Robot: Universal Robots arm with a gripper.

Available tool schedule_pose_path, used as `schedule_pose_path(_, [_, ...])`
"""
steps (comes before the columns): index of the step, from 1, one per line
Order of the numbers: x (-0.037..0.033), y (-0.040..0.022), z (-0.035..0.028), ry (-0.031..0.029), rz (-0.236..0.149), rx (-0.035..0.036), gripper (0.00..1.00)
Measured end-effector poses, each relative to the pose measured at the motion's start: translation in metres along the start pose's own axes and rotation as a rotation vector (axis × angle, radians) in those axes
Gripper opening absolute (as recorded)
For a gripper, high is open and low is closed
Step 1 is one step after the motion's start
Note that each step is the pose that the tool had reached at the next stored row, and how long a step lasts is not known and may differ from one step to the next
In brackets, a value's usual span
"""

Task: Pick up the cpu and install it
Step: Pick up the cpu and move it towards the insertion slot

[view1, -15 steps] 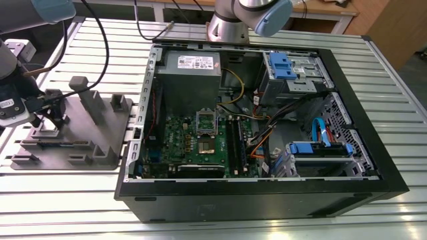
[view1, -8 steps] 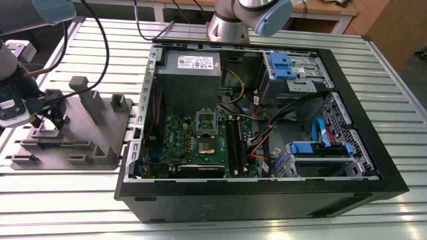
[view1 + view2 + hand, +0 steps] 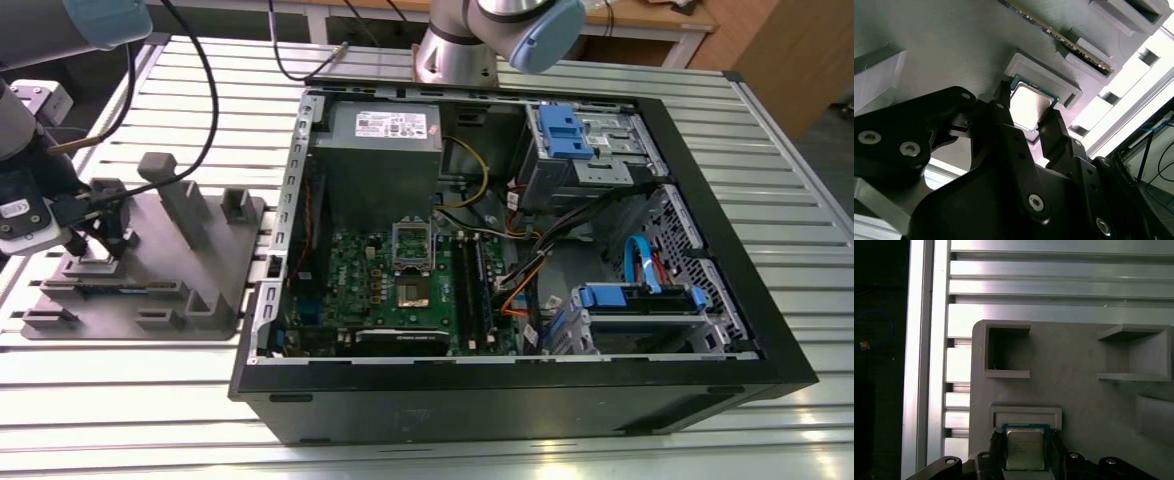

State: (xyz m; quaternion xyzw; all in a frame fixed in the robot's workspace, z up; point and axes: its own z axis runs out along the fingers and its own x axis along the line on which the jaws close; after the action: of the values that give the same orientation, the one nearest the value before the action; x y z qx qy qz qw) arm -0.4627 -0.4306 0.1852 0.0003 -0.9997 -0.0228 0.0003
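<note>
Your gripper (image 3: 96,255) sits at nine o'clock from the open black computer case (image 3: 534,400) in the exterior view, down over a matte grey moulded fixture (image 3: 160,290) with upright posts and boxy pockets. The fixture lies on a table (image 3: 134,400) of ribbed, shiny aluminium slats. In both wrist views the cpu (image 3: 1025,449) lies flat in a shallow square recess of that fixture, with a raised pale frame around it. You see it as a small thin square, its brushed silver-grey metal top bright under the light, with a narrow green border showing round the lid. The black, bolted fingers (image 3: 997,445) stand one on each of two opposite edges of the chip. The jaws are part open, with the cpu between them while it lies in its pocket. Inside the case, the green board (image 3: 360,270) carries a dark metal-framed socket (image 3: 411,262), and a plain grey power-supply box (image 3: 380,150) lies at twelve o'clock from it.
</note>
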Motion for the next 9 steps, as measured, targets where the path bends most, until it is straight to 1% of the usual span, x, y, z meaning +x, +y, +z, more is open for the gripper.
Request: schedule_pose_path(9, [0.0000, 0.0000, 0.0002, -0.0001, 0.000, -0.0001, 0.47])
